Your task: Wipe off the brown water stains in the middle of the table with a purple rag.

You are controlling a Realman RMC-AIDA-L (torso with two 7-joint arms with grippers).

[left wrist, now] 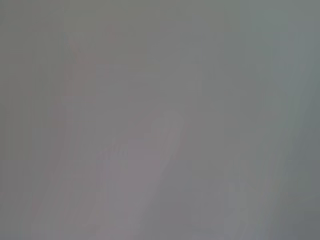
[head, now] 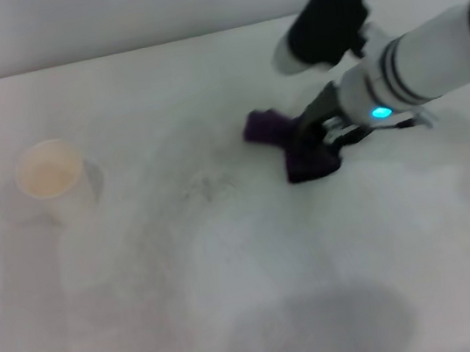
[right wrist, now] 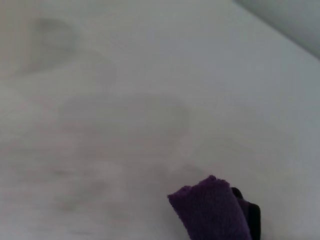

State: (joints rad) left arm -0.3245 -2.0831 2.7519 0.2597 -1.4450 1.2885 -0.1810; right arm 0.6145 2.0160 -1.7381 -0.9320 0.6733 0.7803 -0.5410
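Right tool [head: 310, 136] is clamped on the purple rag [head: 288, 146], pressing it down on the counter [head: 257, 261] a little past the middle, toward the far right corner. The rag bunches out beyond the tool on the side facing the left edge. A white paper cup [head: 51, 175] stands well apart by the left edge. Only faint grey smudges mark the middle; no brown puddle shows. The left tool is out of sight.

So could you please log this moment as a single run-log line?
right tool: shut on purple rag, on table right of centre | brown stain: none visible, faint smears only | paper cup: far left | left arm: unseen
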